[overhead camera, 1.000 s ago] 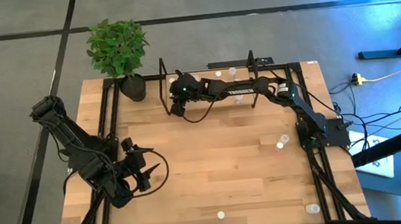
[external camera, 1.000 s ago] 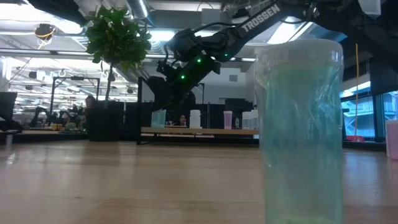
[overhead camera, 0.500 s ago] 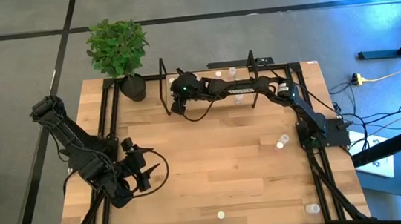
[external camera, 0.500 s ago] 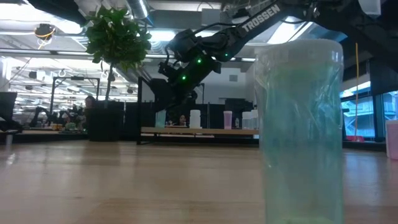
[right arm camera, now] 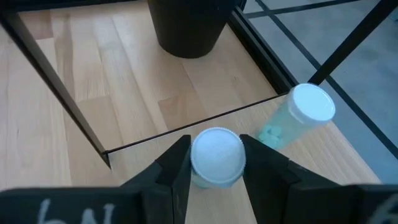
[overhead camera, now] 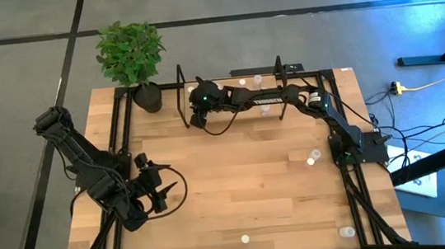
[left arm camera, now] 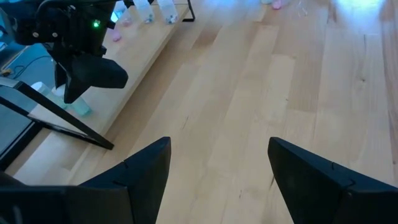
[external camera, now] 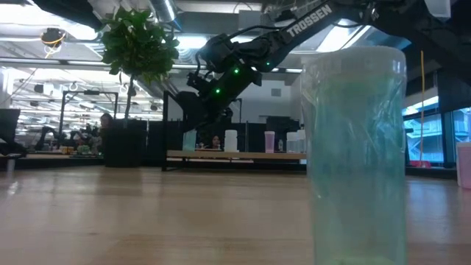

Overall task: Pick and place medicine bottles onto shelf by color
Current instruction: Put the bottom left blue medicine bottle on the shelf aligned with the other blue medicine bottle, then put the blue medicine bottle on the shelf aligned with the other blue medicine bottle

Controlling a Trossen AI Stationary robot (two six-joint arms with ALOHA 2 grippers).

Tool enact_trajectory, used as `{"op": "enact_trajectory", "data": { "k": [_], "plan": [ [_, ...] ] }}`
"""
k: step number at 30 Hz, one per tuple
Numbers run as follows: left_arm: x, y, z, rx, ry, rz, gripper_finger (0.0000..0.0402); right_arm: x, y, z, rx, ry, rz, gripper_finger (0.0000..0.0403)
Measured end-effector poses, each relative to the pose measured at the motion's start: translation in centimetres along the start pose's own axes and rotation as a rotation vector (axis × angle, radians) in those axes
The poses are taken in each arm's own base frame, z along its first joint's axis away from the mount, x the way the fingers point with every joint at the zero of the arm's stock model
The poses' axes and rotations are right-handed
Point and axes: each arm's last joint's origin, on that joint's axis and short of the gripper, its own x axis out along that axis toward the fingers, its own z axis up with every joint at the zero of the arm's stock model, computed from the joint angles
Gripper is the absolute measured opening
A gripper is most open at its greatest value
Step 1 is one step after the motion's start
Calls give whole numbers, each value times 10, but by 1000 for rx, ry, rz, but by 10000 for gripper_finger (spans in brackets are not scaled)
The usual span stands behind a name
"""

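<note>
The right arm's jaws point(right arm camera: 214, 163) are clamping a white-capped medicine bottle point(right arm camera: 216, 155), the cap showing round between the two fingers, so its long axis is running straight down out of the jaws toward the shelf point(right arm camera: 205, 99). In the high view that gripper point(overhead camera: 197, 110) is hanging over the shelf's point(overhead camera: 238, 114) left end, at about 12 o'clock on the counter point(overhead camera: 237, 181), close to the potted plant point(overhead camera: 133, 59).

A teal-tinted bottle with a white cap point(right arm camera: 297, 118) is standing on the board just beside the held one, toward the wire frame, and judging by the tint this looks like its matching spot. The coming move is probably opening the jaws to leave the held bottle beside it, without knocking it.

The left arm's jaws point(left arm camera: 217, 171) are standing spread and empty at about 8 o'clock on the counter, well apart from the shelf.
</note>
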Motion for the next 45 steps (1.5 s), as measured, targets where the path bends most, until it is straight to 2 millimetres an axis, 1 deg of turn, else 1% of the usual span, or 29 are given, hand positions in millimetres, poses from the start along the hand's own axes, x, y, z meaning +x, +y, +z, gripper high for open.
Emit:
{"op": "enact_trajectory", "data": {
  "k": [5, 15, 21, 32, 40, 45],
  "plan": [
    [0, 0, 0, -1, 0, 0, 263, 0, 0, 0, 0, 0, -1, 136],
    [0, 0, 0, 0, 0, 0, 263, 0, -1, 0, -3, 3, -1, 194],
    [0, 0, 0, 0, 0, 0, 263, 0, -2, 0, -3, -1, -2, 215],
    [0, 0, 0, -2, 0, 0, 263, 0, -2, 0, -2, -3, -2, 220],
    [0, 0, 0, -3, 1, -1, 263, -7, -3, 6, 1, -20, -10, 220],
    [0, 0, 0, -5, 1, -1, 263, -7, -3, 7, 0, -19, -10, 220]
  ]
}}
